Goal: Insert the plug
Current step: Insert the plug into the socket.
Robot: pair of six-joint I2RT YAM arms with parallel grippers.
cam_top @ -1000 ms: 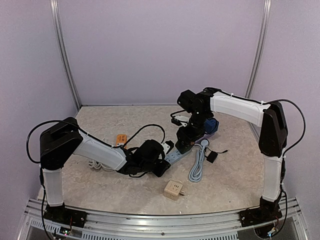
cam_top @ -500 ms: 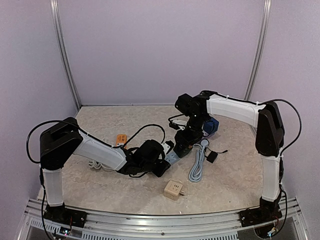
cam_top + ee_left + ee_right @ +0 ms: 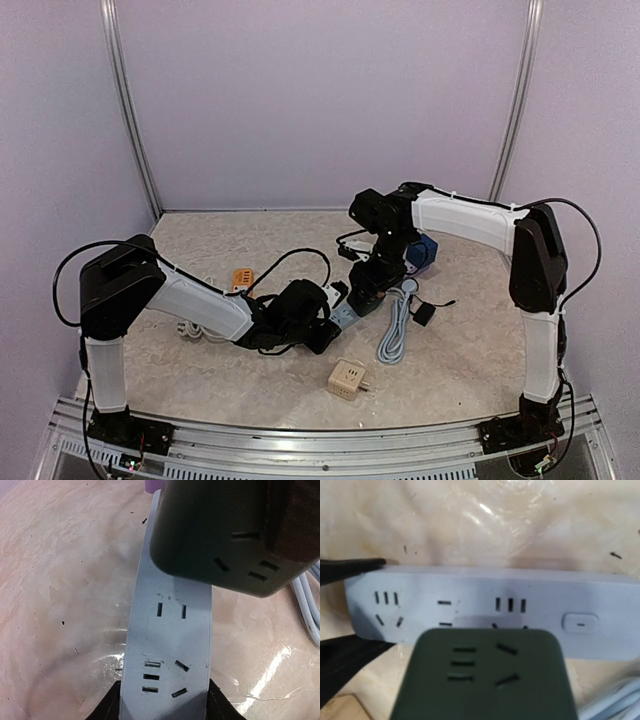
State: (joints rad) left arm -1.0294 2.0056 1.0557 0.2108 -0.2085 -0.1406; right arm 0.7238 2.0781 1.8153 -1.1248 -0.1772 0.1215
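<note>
The right claw [image 3: 366, 292] is closed partway on a dark green plug block [image 3: 482, 677] and holds it over the middle sockets of the pale power strip [image 3: 167, 645]. I cannot tell whether the two touch. The left claw [image 3: 164, 707] pinches the strip's end, one finger on each side. The strip lies flat on the marbled table [image 3: 60, 580], with a grey cable [image 3: 393, 335] just beside it.

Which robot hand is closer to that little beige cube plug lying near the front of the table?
Left. The left gripper, clamping the power strip, sits just beyond the beige cube. The right gripper holds the green adapter farther back, over the strip.
</note>
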